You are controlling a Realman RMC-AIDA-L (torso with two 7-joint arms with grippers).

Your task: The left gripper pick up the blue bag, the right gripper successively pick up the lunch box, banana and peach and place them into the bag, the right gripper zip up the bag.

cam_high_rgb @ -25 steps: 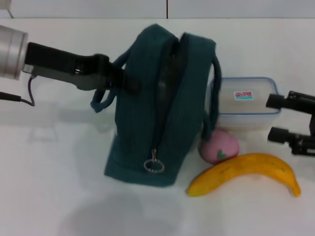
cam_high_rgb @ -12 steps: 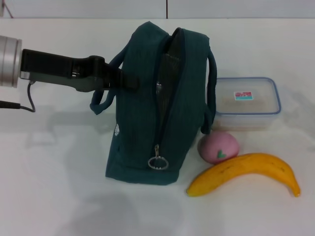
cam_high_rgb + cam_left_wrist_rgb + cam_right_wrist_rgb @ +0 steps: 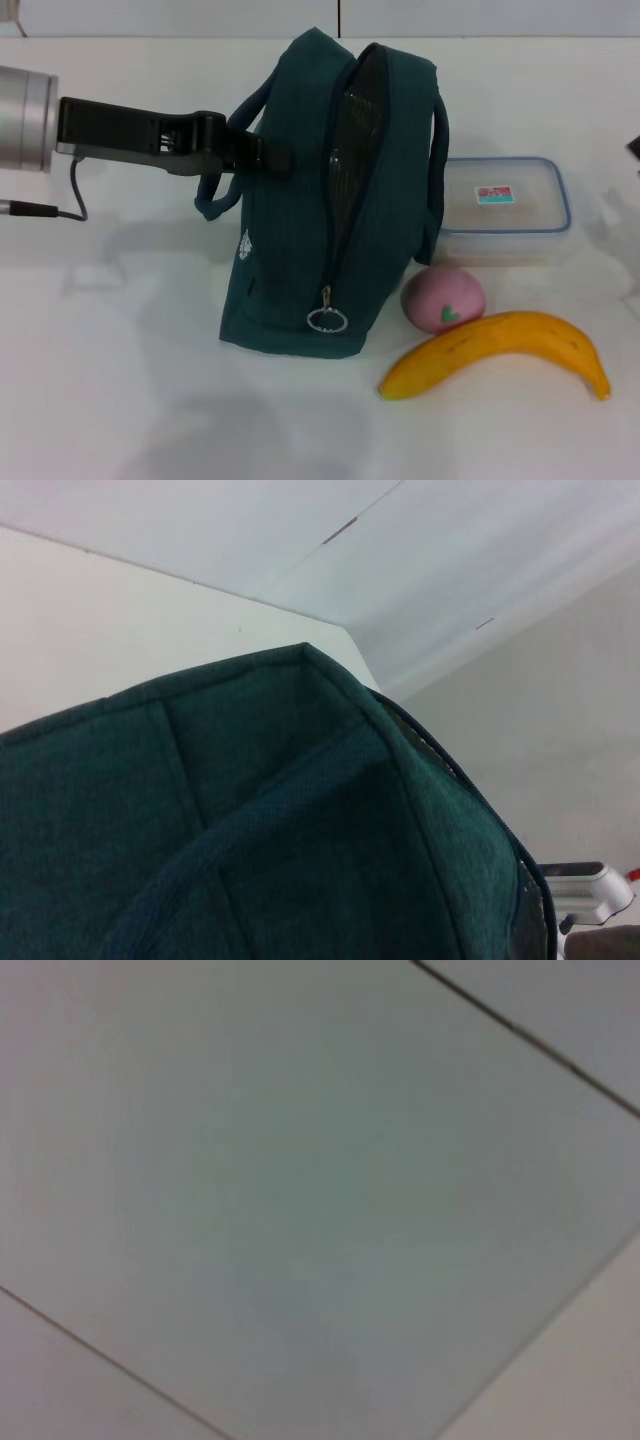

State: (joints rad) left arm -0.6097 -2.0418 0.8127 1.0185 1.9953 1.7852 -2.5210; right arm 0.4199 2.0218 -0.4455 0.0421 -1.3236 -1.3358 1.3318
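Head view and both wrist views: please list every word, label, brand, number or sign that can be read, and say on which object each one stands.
No text can be read in any view.
Lunch box: a small sticker on the lid, red and teal, with print too small to read.
Blue bag: a small white mark on its side, too blurred to read.
Peach: a green heart-shaped mark, not text.
Wrist views: no writing visible.

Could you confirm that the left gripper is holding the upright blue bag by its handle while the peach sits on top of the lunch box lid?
Not quite. In the head view the peach sits on the table in front of the lunch box, beside the banana, not on the lid. The rest holds: the left gripper holds the upright blue bag by its handle.
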